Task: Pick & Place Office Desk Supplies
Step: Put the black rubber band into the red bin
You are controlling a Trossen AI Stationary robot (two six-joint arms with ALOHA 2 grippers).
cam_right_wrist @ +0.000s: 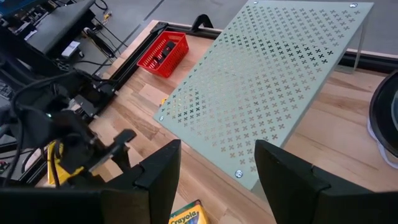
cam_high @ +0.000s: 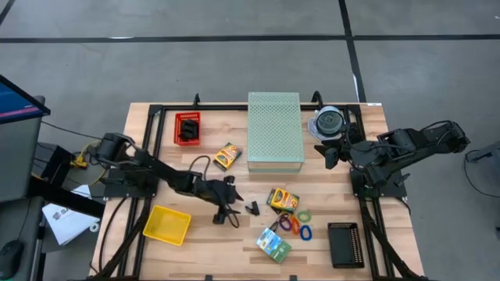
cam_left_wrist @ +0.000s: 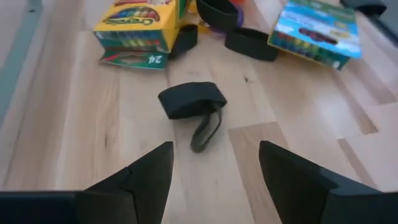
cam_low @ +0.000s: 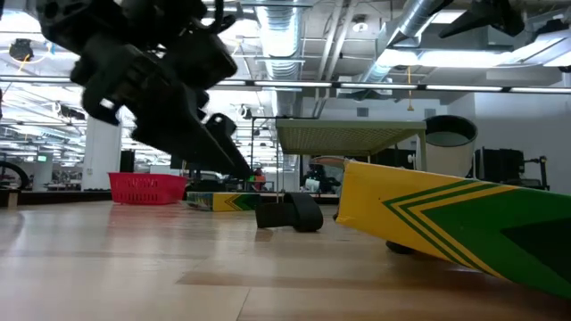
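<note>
Left gripper [cam_high: 229, 208]: low over the wood at lower centre of the high view, fingers spread apart and holding nothing; its arm runs in from the left edge, stretched almost flat.
Curled strap [cam_left_wrist: 192, 101]: black, lying on the bare wood just ahead of the left fingers [cam_left_wrist: 146, 171], not touching them; in the high view it sits right of that gripper [cam_high: 252, 208].
Right gripper [cam_high: 331, 151]: waits at right centre, fingers apart and empty, beside the pale green perforated box [cam_high: 275, 126].
Crayon boxes: 1 yellow-orange box [cam_high: 283, 200] right of the strap, another [cam_high: 227, 155] at the perforated box's left side.
Elastic loops [cam_high: 298, 224]: clustered at lower right of centre, next to a green-blue packet [cam_high: 273, 244].
Table [cam_high: 148, 144]: light wood planks with a black frame; red basket [cam_high: 187, 128] upper left, yellow tray [cam_high: 166, 225] lower left, black tray [cam_high: 344, 244] lower right.
Room: grey floor around the table; the low view shows ceiling ducts and lights.
</note>
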